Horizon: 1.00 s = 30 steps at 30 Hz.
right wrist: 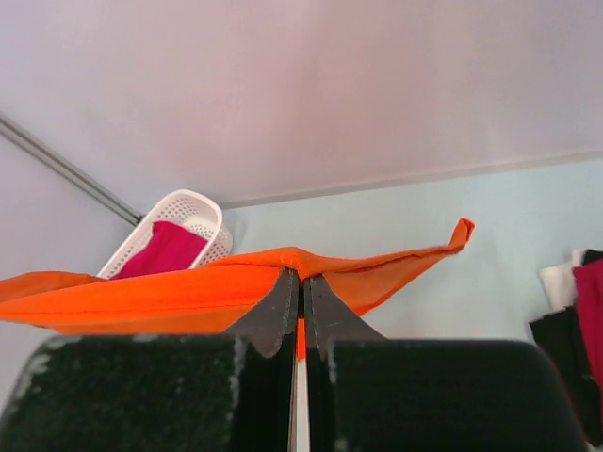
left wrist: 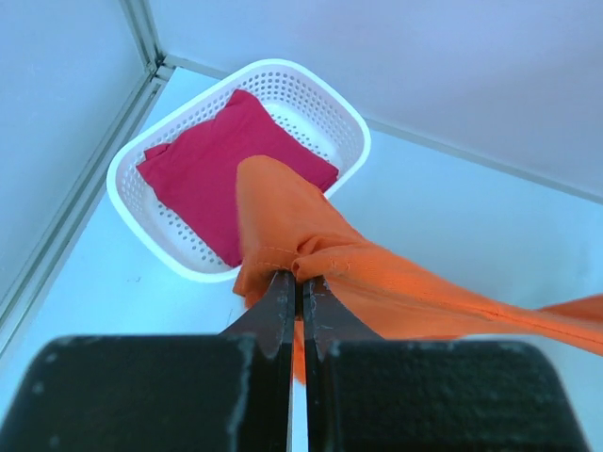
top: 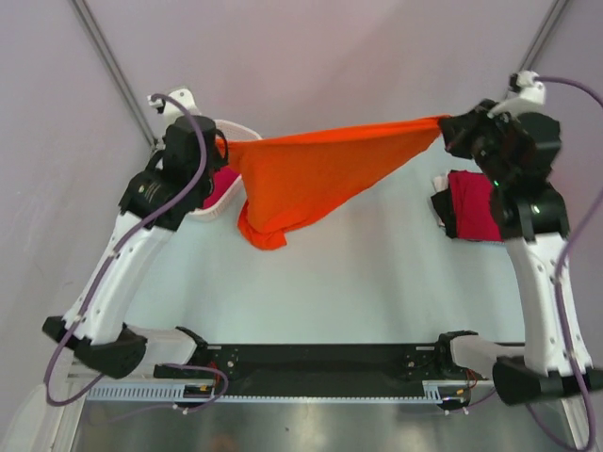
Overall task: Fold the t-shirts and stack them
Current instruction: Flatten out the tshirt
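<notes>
Near: left tool pinched fully closed on the orange t-shirt hem, right tool clamped the same on the opposite edge. Shirt is stretched between them above the counter, bulk drooping low. Light, limp, non-slippery cloth; judged best gripped at seamed edges. Folded crimson t-shirt on the right; second crimson t-shirt in far basket. No readable writing.

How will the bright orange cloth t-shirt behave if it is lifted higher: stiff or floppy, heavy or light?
Probably very floppy: the bright orange cloth t-shirt sags between the left gripper and the right gripper, its lowest part hanging bunched. Likely light, since two thin pinches at its edge carry it. The hem might slip if pulled tighter.
</notes>
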{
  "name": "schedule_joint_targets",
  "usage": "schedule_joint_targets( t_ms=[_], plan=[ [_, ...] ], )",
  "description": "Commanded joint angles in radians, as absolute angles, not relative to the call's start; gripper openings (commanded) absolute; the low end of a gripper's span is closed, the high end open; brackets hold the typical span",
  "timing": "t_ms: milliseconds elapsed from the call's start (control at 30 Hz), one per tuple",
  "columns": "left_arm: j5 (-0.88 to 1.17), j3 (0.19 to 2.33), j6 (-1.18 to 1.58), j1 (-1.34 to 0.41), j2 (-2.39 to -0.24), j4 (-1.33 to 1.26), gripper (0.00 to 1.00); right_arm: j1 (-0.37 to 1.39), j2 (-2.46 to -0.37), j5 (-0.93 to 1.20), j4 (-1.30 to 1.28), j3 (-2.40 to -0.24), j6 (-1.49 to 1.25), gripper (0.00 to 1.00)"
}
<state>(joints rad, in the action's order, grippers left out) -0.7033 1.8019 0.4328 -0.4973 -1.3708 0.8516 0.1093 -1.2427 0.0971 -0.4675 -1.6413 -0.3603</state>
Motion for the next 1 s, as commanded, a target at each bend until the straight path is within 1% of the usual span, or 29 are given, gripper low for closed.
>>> schedule_joint_targets(
  t_ms=[0,33,100,200,367,467,533,600,633,667,700,733,767,833,867,900,933,967],
  plan=[
    [-0.873,1.677,0.388,-0.589,-1.149,0.758,0.0,0.107,-0.981,0.002,-0.495,-1.545,-0.296,0.0],
    [-0.885,1.668,0.384,-0.616,-1.1,0.759,0.0,0.106,-0.941,0.002,-0.535,-1.531,-0.285,0.0],
    [-0.922,1.661,0.368,-0.647,-1.037,0.762,0.0,0.107,-0.861,-0.067,-0.577,-1.535,-0.267,0.0],
    [-0.962,1.715,0.325,-0.672,-1.002,0.749,0.0,0.106,-0.792,-0.112,-0.632,-1.56,-0.25,0.0],
    [-0.976,1.876,0.149,-0.678,-1.034,0.649,0.0,0.106,-0.741,-0.181,-0.641,-1.598,-0.238,0.0],
    [-0.953,1.975,0.066,-0.678,-1.11,0.604,0.0,0.106,-0.752,-0.205,-0.618,-1.583,-0.236,0.0],
    [-0.936,2.049,0.026,-0.676,-1.207,0.607,0.0,0.104,-0.762,-0.25,-0.577,-1.556,-0.235,0.0],
    [-0.916,2.065,0.024,-0.648,-1.309,0.621,0.0,0.104,-0.807,-0.296,-0.526,-1.496,-0.218,0.0],
    [-0.809,2.072,0.099,-0.617,-1.343,0.68,0.0,0.104,-0.83,-0.308,-0.502,-1.471,-0.215,0.0],
    [-0.714,2.071,0.156,-0.523,-1.414,0.722,0.0,0.104,-0.854,-0.307,-0.488,-1.439,-0.216,0.0],
    [-0.598,2.068,0.214,-0.474,-1.455,0.798,0.0,0.098,-0.906,-0.293,-0.456,-1.418,-0.218,0.0],
    [-0.533,2.031,0.297,-0.444,-1.492,0.81,0.0,0.097,-0.929,-0.261,-0.433,-1.395,-0.218,0.0],
    [-0.435,2.005,0.299,-0.424,-1.565,0.802,0.0,0.095,-0.952,-0.246,-0.396,-1.366,-0.221,0.0],
    [-0.395,1.947,0.298,-0.422,-1.647,0.782,0.0,0.081,-1.033,-0.224,-0.298,-1.264,-0.229,0.0],
    [-0.364,1.947,0.299,-0.42,-1.748,0.784,0.0,0.069,-1.075,-0.215,-0.269,-1.226,-0.238,0.0],
    [-0.359,1.945,0.304,-0.42,-1.797,0.772,0.0,0.06,-1.115,-0.204,-0.188,-1.16,-0.247,0.0],
    [-0.336,1.954,0.29,-0.416,-1.849,0.764,0.0,0.045,-1.215,-0.172,-0.146,-1.129,-0.247,0.0],
    [-0.336,1.973,0.296,-0.405,-1.959,0.765,0.0,0.043,-1.268,-0.167,-0.106,-1.109,-0.245,0.0]
  ],
)
